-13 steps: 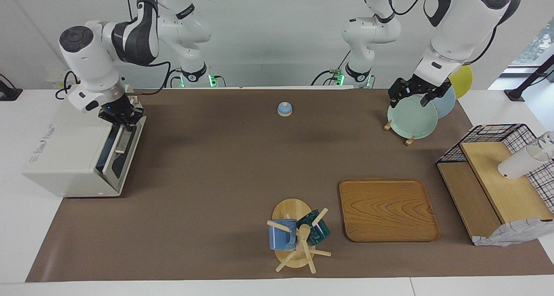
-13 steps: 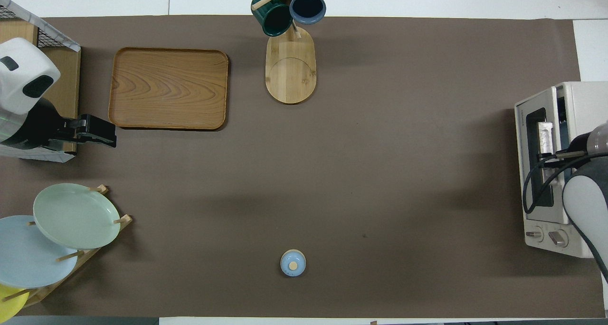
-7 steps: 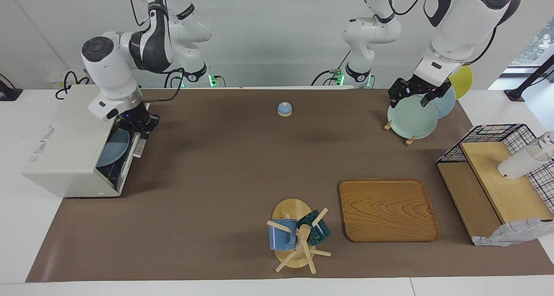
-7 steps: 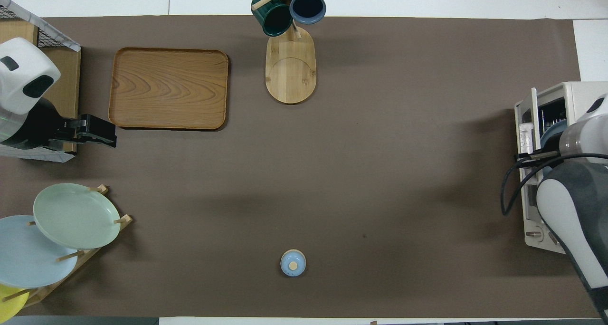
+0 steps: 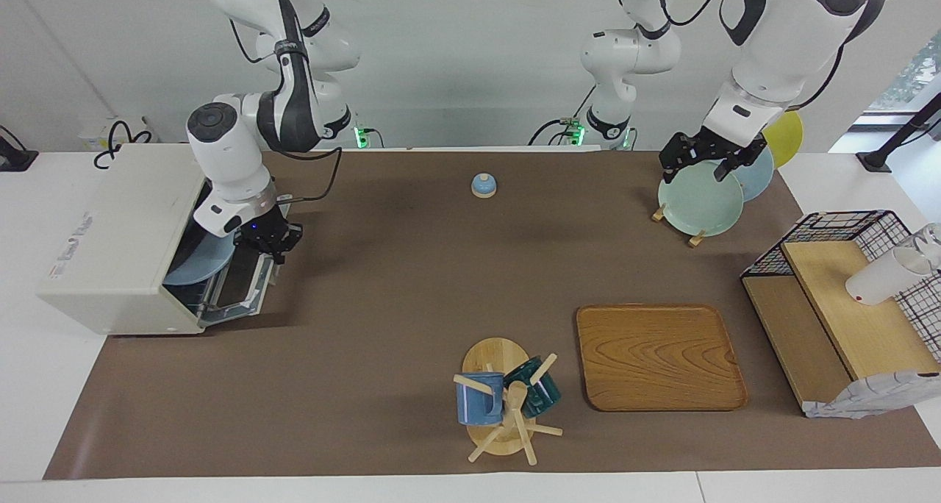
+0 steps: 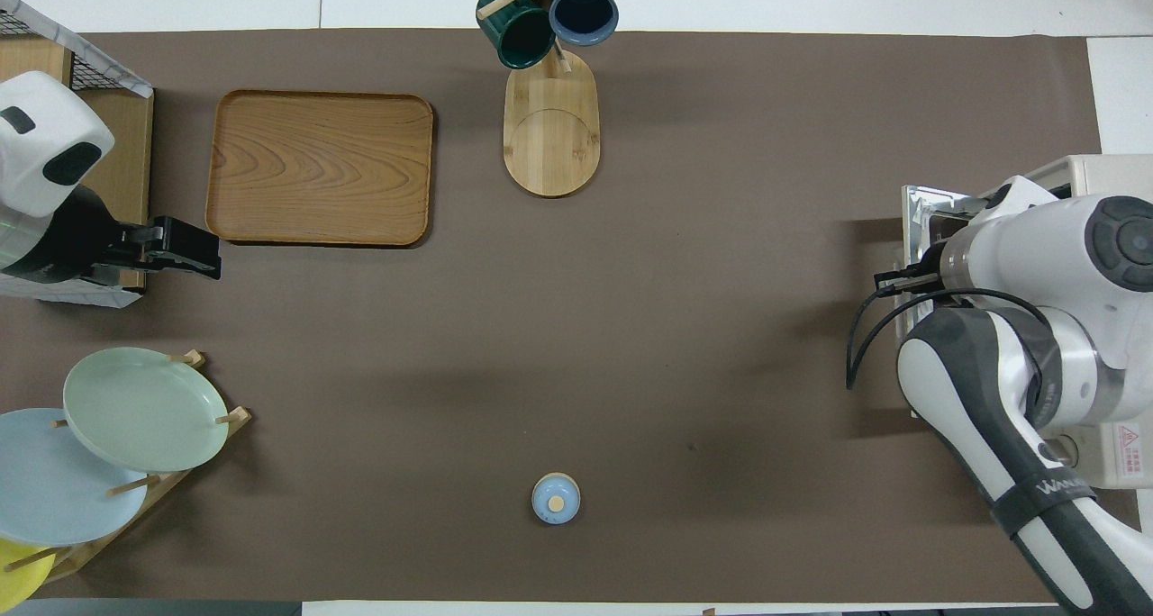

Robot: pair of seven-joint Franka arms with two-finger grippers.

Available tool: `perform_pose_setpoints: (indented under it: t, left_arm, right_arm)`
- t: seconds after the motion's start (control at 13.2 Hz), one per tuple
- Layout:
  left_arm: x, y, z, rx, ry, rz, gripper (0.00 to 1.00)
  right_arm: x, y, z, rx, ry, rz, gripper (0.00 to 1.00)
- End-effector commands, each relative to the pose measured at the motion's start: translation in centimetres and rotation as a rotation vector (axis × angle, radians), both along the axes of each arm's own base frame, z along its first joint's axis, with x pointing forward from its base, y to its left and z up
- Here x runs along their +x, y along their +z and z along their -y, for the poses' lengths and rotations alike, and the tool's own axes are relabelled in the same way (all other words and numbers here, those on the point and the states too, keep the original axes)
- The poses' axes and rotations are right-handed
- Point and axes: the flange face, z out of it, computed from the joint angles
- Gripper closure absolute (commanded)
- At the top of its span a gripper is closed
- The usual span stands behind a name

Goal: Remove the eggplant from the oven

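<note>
The off-white oven (image 5: 110, 231) stands at the right arm's end of the table and also shows in the overhead view (image 6: 1103, 170). Its glass door (image 5: 246, 286) hangs partly open. My right gripper (image 5: 270, 249) is shut and empty at the door's outer edge; in the overhead view the arm covers it. A blue-grey plate (image 5: 192, 266) shows inside the oven. The eggplant is hidden. My left gripper (image 5: 707, 161) waits open and empty over the plate rack (image 5: 698, 203).
A small blue lidded pot (image 5: 484, 185) sits near the robots at mid-table. A mug tree (image 5: 507, 404) and a wooden tray (image 5: 659, 356) lie farther out. A wire basket with wooden shelves (image 5: 838, 297) and a white cup (image 5: 882, 276) stand at the left arm's end.
My right gripper has pulled the oven door from almost closed down and outward to partly open, uncovering the plate inside. The left arm has not moved.
</note>
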Motion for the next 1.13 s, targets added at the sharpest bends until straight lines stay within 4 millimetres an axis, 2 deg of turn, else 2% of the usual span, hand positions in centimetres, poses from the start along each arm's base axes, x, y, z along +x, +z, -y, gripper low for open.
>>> perform_pose_setpoints:
  t: [0.0,0.15,0.3,0.38,0.45,0.53,0.6,0.68,0.75,0.83,1.06]
  left_arm:
    - [-0.5,0.3,-0.2,-0.010,0.014,0.001,0.00]
    - [-0.5,0.3,-0.2,-0.010,0.014,-0.001,0.00]
    - [-0.5,0.2,-0.2,-0.008,0.014,-0.002,0.00]
    - [-0.5,0.3,-0.2,-0.010,0.014,-0.001,0.00]
    - [-0.5,0.3,-0.2,-0.010,0.014,-0.001,0.00]
    - [-0.5,0.3,-0.2,-0.010,0.014,0.001,0.00]
    - [-0.5,0.3,-0.2,-0.010,0.014,0.001,0.00]
    - [-0.5,0.3,-0.2,-0.010,0.014,-0.001,0.00]
    - [-0.5,0.3,-0.2,-0.008,0.014,0.000,0.00]
    - [-0.5,0.3,-0.2,-0.008,0.014,0.001,0.00]
    - [-0.5,0.3,-0.2,-0.010,0.014,-0.001,0.00]
  right_arm:
    - [-0.3,-1.6,-1.3,0.005,-0.028,0.026,1.00]
    - [-0.4,-2.6,-1.1,0.004,-0.033,0.012,1.00]
    - [-0.4,-2.6,-1.3,0.003,-0.032,-0.001,1.00]
    - [-0.4,-2.3,-1.1,0.000,-0.035,-0.029,1.00]
    - [0.2,-0.8,-0.7,-0.002,-0.044,-0.044,1.00]
    - [0.2,0.2,-0.7,-0.005,-0.051,-0.074,0.92]
    - [0.3,1.2,-0.5,-0.006,-0.074,-0.090,0.74]
    - [0.3,2.4,0.0,-0.009,-0.088,-0.096,0.63]
    - [0.4,2.8,1.1,-0.010,-0.106,-0.098,0.62]
    - [0.2,2.6,3.5,-0.008,-0.136,-0.089,0.62]
    - [-0.4,2.0,4.3,-0.006,-0.135,-0.088,0.62]
